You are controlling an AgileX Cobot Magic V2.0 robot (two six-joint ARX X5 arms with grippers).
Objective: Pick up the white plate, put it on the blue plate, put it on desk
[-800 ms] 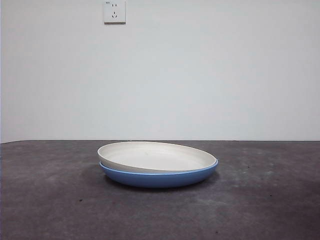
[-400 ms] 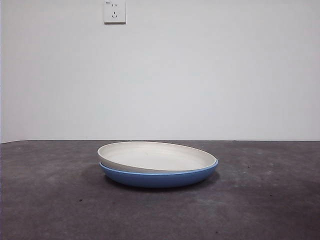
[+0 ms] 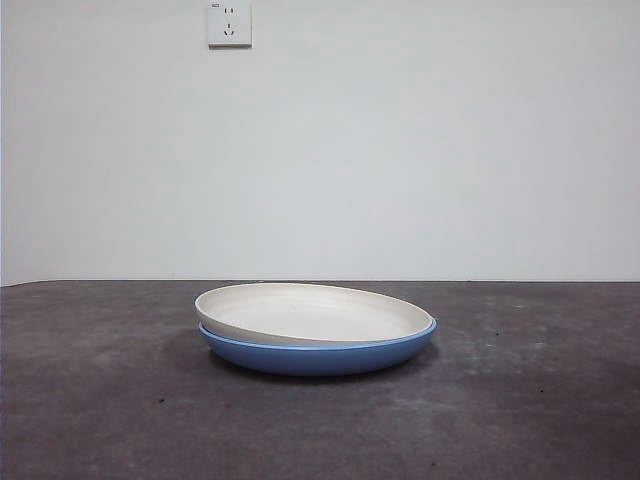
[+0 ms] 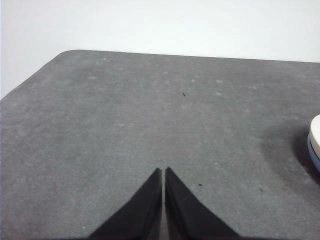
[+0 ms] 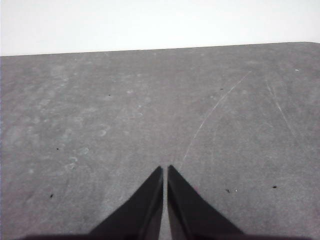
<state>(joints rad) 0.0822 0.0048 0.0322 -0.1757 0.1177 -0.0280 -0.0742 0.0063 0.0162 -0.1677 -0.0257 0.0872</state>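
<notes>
Front view: The white plate (image 3: 312,313) sits nested on the blue plate (image 3: 318,352), slightly below the centre of the frame. The white plate is tilted; its left rim stands higher than its right rim, which seats against the blue rim. The stack rests on the dark surface (image 3: 100,400). A wall socket (image 3: 229,22) appears at the upper left of the frame. No arm is visible here. Judgement: the stack forms one unit, so the white plate is the accessible item for the next pick, and its raised left rim offers the clearest grasp edge.

Left wrist view: The left gripper (image 4: 163,172) has its two black jaws pressed together with nothing between them. It hangs over bare surface. At the right edge of the frame, slivers of the white plate (image 4: 315,131) and the blue plate (image 4: 313,156) are visible, well apart from the jaw tips. Judgement: this arm is parked clear of the stack.

Right wrist view: The right gripper (image 5: 165,170) is likewise clenched on nothing, above bare, scratched surface. No plate is visible. Judgement: this arm waits.
</notes>
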